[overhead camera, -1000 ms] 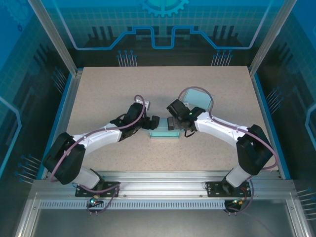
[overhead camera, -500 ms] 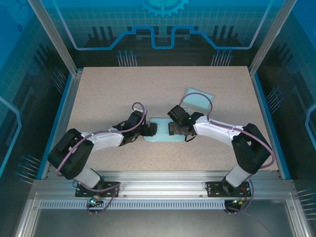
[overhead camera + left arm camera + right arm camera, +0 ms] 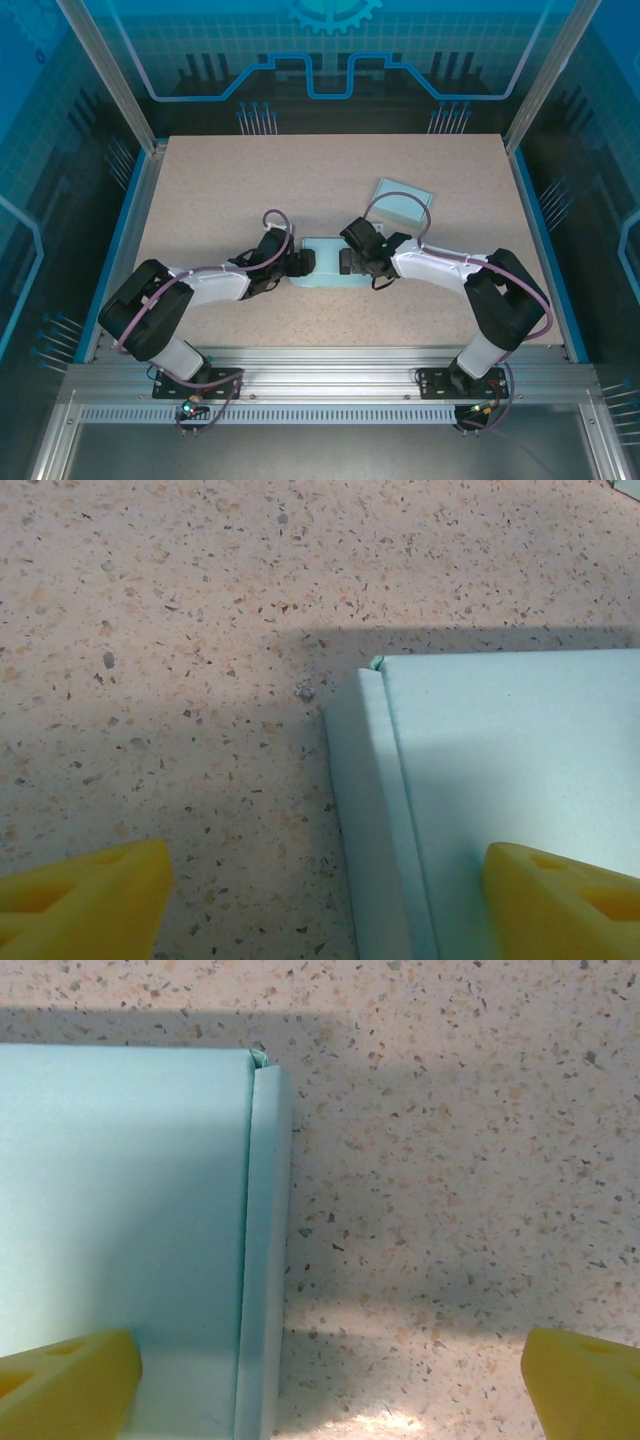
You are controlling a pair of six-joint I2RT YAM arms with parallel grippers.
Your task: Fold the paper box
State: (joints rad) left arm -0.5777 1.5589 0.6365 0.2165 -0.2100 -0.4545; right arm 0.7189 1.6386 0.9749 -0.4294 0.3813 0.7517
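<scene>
The paper box [image 3: 325, 264] is a pale teal sheet lying flat mid-table, a narrow folded flap along each short end. My left gripper [image 3: 303, 263] is low over its left end. In the left wrist view the left gripper [image 3: 325, 910] is open and straddles the flap edge of the box [image 3: 500, 750], one yellow finger [image 3: 80, 900] over the table and the other over the paper. My right gripper [image 3: 347, 263] is at the right end. In the right wrist view the right gripper [image 3: 325, 1385] is open across the box [image 3: 120, 1180] and its flap.
A second pale teal paper piece [image 3: 403, 203] lies behind and to the right of the right arm. The speckled table [image 3: 250, 180] has a blue rim and metal frame posts at its sides; both arm bases sit at the near edge.
Both arms dropped lower over the box's ends. The box, which stood partly raised a second ago, now lies flat between the grippers.
</scene>
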